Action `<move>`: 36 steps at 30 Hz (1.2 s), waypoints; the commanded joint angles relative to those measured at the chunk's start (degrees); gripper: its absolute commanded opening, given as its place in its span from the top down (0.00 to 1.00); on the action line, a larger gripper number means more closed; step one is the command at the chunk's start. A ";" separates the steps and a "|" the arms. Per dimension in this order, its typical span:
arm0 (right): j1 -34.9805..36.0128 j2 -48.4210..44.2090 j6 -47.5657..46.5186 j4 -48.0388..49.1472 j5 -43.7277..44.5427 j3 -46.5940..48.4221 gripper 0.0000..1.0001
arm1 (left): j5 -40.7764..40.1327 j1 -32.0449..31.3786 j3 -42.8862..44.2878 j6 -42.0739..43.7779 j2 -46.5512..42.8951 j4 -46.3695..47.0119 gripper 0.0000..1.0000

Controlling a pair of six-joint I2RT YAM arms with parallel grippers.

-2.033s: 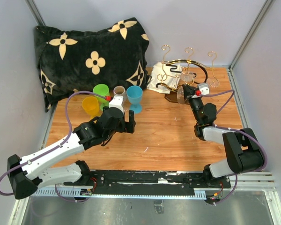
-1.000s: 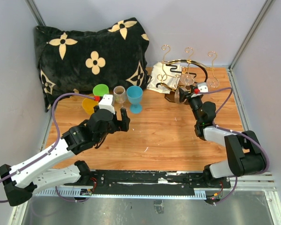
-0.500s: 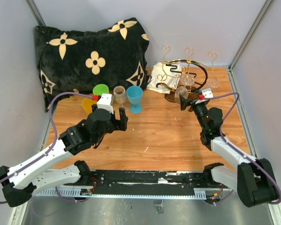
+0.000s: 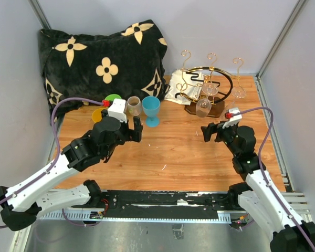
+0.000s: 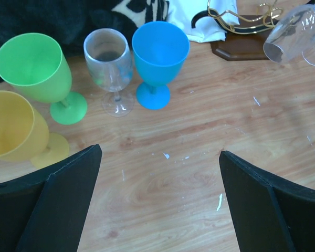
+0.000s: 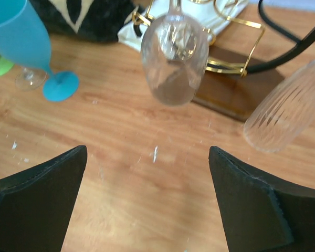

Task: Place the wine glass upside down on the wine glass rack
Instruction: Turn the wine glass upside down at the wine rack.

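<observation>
Clear smooth-bowled wine glass (image 6: 174,58) hangs upside down, mouth lowest, on the gold wire rack (image 6: 228,93) with dark wooden base. Left gripper (image 5: 160,153) and right gripper (image 6: 148,151) gape wide, empty.

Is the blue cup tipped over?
No, the blue cup stands upright on its foot, right beside the clear glass.

Bright, even, diffuse light; soft faint shadows; small glints on the wine glass (image 6: 173,63); slightly soft wrist views.
</observation>
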 commanded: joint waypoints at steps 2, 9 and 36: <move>-0.50 -5.28 3.23 -13.71 -2.79 0.99 0.02 | -0.67 3.67 4.52 1.32 4.67 -0.79 0.00; -0.50 -5.53 4.87 -18.78 -5.14 2.36 0.02 | 12.35 16.91 12.42 2.89 14.65 0.75 0.00; -0.55 -3.84 5.14 -17.87 -8.28 1.78 0.02 | 13.42 26.54 30.58 7.21 43.35 -4.35 0.07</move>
